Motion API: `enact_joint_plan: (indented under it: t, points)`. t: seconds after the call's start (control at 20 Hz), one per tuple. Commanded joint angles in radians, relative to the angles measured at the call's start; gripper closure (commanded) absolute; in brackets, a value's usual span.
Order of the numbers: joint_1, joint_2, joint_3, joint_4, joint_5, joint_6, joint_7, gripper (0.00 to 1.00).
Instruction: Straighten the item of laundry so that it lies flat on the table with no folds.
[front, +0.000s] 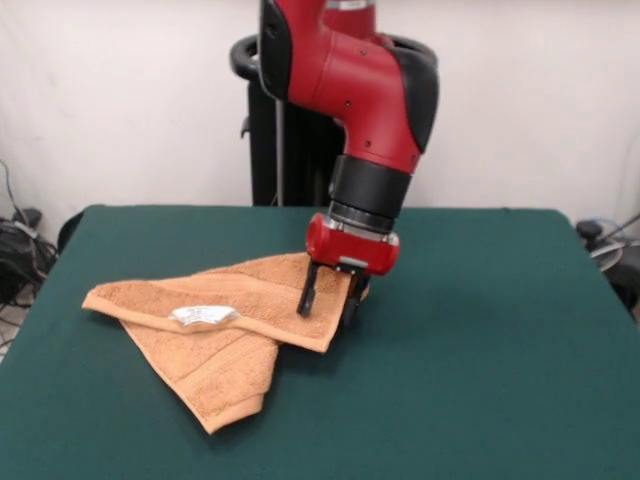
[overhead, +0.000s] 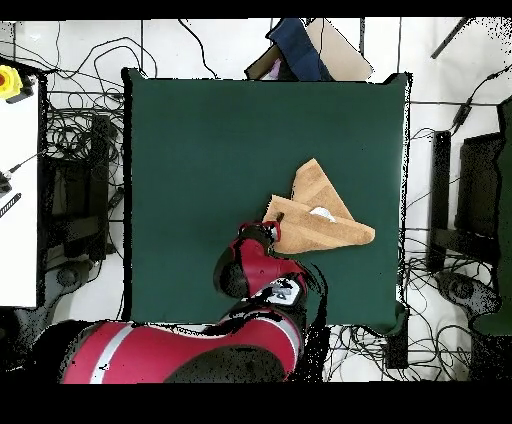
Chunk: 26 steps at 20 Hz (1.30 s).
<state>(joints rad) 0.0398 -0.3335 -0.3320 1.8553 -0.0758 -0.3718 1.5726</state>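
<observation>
The orange-tan towel (front: 235, 325) lies folded over itself on the green table (front: 480, 330), left of centre in the front view, with its white label (front: 205, 316) facing up on a folded hem. One corner points toward the table's front. My gripper (front: 329, 303) stands low over the towel's right corner. Its two dark fingers (front: 308, 293) are apart, with towel cloth between them, so it is open. In the overhead view the towel (overhead: 318, 215) lies right of centre and the gripper (overhead: 272, 233) is at its left corner.
The red arm (front: 370, 90) comes down from the pedestal at the table's far side. In the overhead view, cables and equipment (overhead: 75, 190) surround the table, and a blue and brown object (overhead: 305, 50) lies beyond its top edge.
</observation>
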Motion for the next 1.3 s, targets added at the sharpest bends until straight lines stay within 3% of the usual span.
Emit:
enact_joint_plan:
  t: [0.05, 0.75, 0.8, 1.05, 1.2, 1.3]
  points:
    - [0.070, 0.024, -0.060, -0.080, 0.116, -0.031, 0.146, 0.00]
    - [0.072, 0.015, -0.053, -0.088, 0.102, 0.009, 0.160, 0.00]
    - [0.056, 0.007, -0.036, -0.089, 0.079, 0.001, 0.160, 1.00]
    - [0.033, -0.053, 0.002, -0.051, 0.077, 0.053, 0.190, 1.00]
    - [0.046, -0.149, 0.014, 0.016, 0.095, 0.092, 0.228, 1.00]
    - [0.105, -0.232, -0.033, 0.089, 0.150, 0.080, 0.274, 1.00]
